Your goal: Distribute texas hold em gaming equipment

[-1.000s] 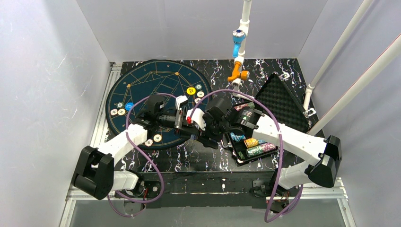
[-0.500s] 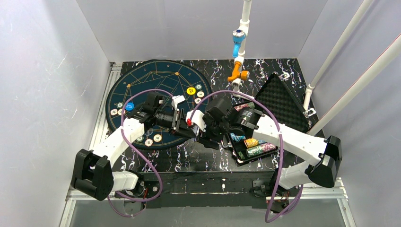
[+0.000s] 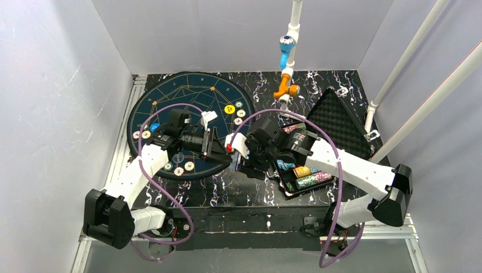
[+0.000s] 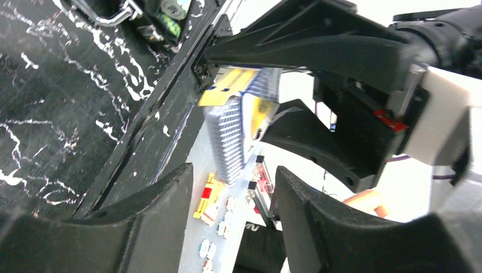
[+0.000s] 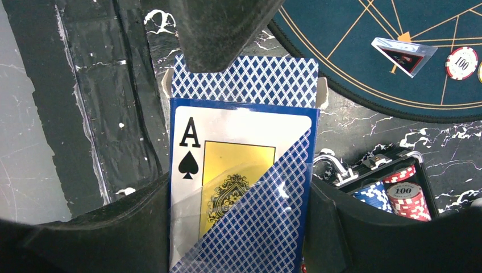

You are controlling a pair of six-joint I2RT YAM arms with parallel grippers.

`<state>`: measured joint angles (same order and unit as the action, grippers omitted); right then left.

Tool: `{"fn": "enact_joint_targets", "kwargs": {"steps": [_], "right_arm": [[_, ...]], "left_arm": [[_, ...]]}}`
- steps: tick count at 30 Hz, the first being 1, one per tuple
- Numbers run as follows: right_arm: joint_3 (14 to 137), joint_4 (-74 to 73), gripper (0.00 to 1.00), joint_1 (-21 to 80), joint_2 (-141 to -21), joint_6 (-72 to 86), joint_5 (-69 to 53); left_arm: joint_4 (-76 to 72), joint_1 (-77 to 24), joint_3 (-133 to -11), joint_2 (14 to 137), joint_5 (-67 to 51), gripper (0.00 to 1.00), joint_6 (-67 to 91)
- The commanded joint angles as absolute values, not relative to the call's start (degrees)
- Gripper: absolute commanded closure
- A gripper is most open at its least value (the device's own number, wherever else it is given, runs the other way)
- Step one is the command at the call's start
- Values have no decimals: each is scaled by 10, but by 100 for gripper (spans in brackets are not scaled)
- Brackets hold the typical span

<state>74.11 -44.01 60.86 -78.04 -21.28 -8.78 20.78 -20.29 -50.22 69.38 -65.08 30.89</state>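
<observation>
Right gripper [image 5: 241, 213] is clenched on the card box [image 5: 239, 170], held above the table between the round mat [image 3: 187, 94] on the left and the open case [image 3: 341, 120] on the right, with blue-backed cards [image 5: 250, 82] sticking out of its end. Left gripper [image 4: 233, 185] faces it from the left, released, one finger over those cards; contact cannot be told. Chips [image 3: 229, 108] lie on the mat.

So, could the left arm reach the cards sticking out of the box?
Probably yes: the open left gripper sits at the cards, nothing between, while the right gripper holds the box.
</observation>
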Motion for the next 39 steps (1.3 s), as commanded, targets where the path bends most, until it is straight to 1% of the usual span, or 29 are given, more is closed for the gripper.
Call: {"fn": "enact_joint_targets", "kwargs": {"steps": [1,4,8,9,12,14,17,22,24,25,26,28,29,31,33,35,39], "right_arm": [[746,-423,99,607,-760,-220,-98],[753,-414,99,607,-762,-215,-101],[757,-404,99,607,-764,-210,-103],[758,-402,99,607,-763,-208,-101],[756,-396,99,607,-758,-206,-97],[751,-392,99,607,-755,-205,-94],[742,-393,99,607,-752,-204,-92],[735,-395,99,607,-752,-207,-94],[734,-396,99,607,-751,-207,-94],[734,-397,99,607,-751,-207,-95],[734,-396,99,607,-751,-207,-96],[736,-396,99,607,-753,-207,-97],[737,-396,99,607,-754,-207,-98],[741,-394,99,607,-756,-207,-102],[745,-391,99,607,-758,-207,-106],[748,-386,99,607,-759,-206,-110],[748,-371,99,607,-756,-202,-111]], "left_arm": [[148,-200,-517,670,-682,45,350],[142,-215,-520,685,-656,46,351],[160,-220,-524,704,-635,50,344],[181,-220,-528,703,-629,53,326],[277,-218,-545,705,-588,68,252],[313,-208,-548,704,-597,74,227],[314,-195,-546,694,-624,76,227],[307,-188,-544,668,-631,79,223],[308,-182,-544,665,-620,79,223],[309,-180,-546,663,-615,77,224],[309,-180,-551,663,-614,72,224],[291,-181,-554,665,-621,56,242],[275,-181,-552,666,-629,50,255],[257,-188,-550,673,-634,43,267],[251,-201,-551,685,-630,42,270],[245,-213,-551,701,-629,43,277],[232,-216,-547,717,-631,53,289]]}}
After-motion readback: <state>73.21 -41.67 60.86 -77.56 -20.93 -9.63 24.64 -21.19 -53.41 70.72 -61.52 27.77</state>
